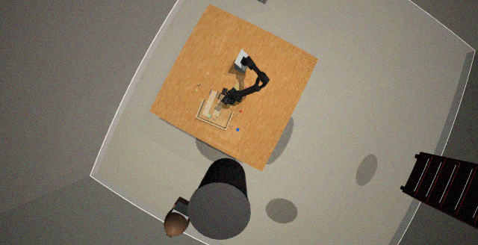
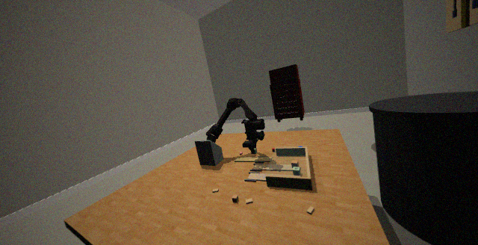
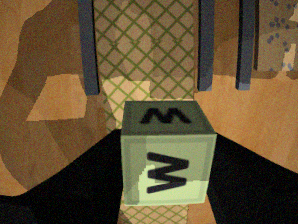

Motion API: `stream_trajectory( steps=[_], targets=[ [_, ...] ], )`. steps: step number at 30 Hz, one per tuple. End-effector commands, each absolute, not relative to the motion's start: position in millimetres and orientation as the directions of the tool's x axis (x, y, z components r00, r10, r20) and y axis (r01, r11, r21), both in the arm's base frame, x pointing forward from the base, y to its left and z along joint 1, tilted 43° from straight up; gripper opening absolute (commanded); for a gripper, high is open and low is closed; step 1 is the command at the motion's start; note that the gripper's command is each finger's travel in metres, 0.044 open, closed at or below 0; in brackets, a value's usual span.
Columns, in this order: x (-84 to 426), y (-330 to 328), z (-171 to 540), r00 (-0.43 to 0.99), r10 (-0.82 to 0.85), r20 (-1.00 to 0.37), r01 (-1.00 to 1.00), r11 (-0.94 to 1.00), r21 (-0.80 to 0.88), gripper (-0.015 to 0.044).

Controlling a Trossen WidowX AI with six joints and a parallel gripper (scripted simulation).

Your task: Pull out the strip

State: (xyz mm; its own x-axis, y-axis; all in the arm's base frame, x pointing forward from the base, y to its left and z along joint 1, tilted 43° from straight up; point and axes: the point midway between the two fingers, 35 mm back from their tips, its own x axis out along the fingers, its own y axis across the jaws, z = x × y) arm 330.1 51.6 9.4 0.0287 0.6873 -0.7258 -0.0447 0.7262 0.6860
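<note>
On the wooden table (image 2: 179, 208), from left to right as seen from the exterior view:

Arm base: a dark block (image 2: 208, 152) stands on the table at the left, with the arm (image 2: 234, 107) arching up from it and over to the right.

Claw: the gripper (image 2: 253, 149) hangs above the table just left of the tray, its fingers clamped on the labelled cube.

Labelled cube: the pale green cube (image 3: 168, 161) marked "W" sits between the two dark fingers, held in the air above a cross-hatched strip (image 3: 144, 36).

Strip: it lies flat on the wood below, between dark blue rails (image 3: 87, 42); a speckled strip (image 3: 280, 16) lies beside it to the right.

Tray: a low walled tray (image 2: 291, 182) sits right of the claw, with a small teal block (image 2: 296, 170) in it.

Loose bits: a few small tan blocks (image 2: 249, 201) lie scattered on the near part of the table.
</note>
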Motion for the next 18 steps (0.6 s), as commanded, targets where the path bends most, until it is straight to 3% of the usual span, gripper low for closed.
stream_trajectory(
  steps=[1,18],
  targets=[
    [311.4,50.0,6.1,0.026,0.684,-0.729,-0.047,0.729,0.683,0.0000],
    [301.1,24.7,30.8,0.025,0.683,-0.730,-0.046,0.730,0.682,0.0000]
  ],
)
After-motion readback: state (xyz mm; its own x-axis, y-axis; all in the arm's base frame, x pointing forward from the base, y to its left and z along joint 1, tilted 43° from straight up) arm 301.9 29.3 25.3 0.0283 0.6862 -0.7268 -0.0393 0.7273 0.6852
